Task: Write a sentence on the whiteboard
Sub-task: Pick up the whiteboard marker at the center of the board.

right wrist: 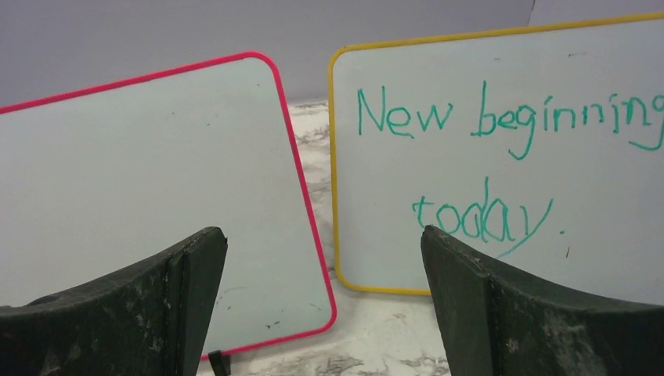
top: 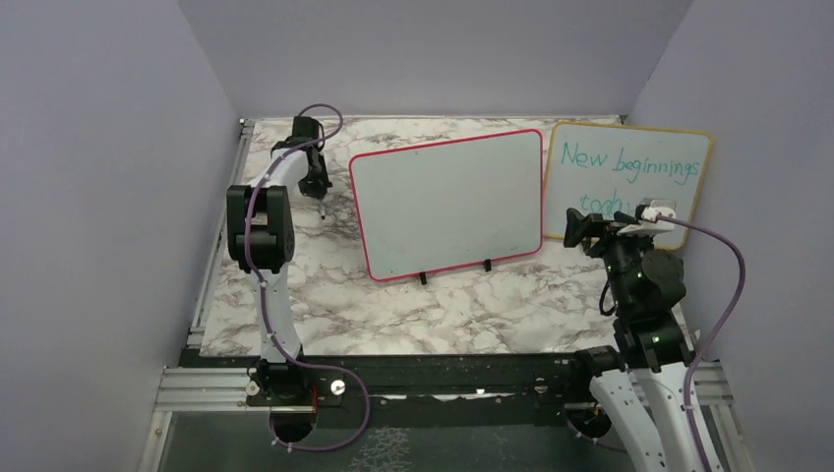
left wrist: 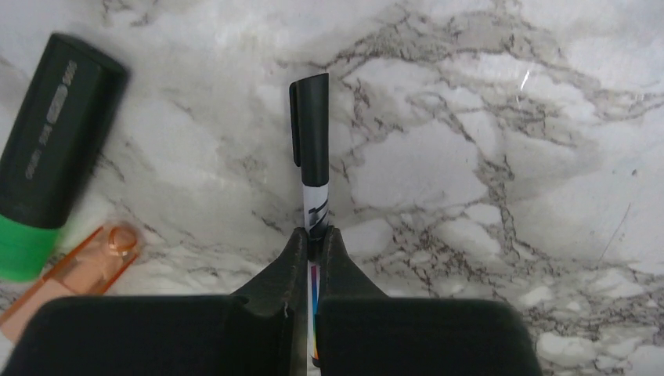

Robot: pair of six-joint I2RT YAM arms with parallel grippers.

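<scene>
From above, the blank whiteboard (top: 445,202) stood right of the left gripper (top: 321,200). Left wrist: it pinched a black-capped marker (left wrist: 312,133), cap pointing ahead. Right wrist: the right gripper (right wrist: 321,235) gaped wide, whiteboard ahead-left, yellow-framed board (right wrist: 501,180) ahead-right

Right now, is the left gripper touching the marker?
Touching. The left wrist view shows the left gripper shut on the marker, its jaws pinching the white barrel from both sides with no gap.

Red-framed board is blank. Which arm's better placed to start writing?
Left. The left gripper is shut on the marker, cap on, beside the whiteboard; the right gripper is open and empty.
</scene>
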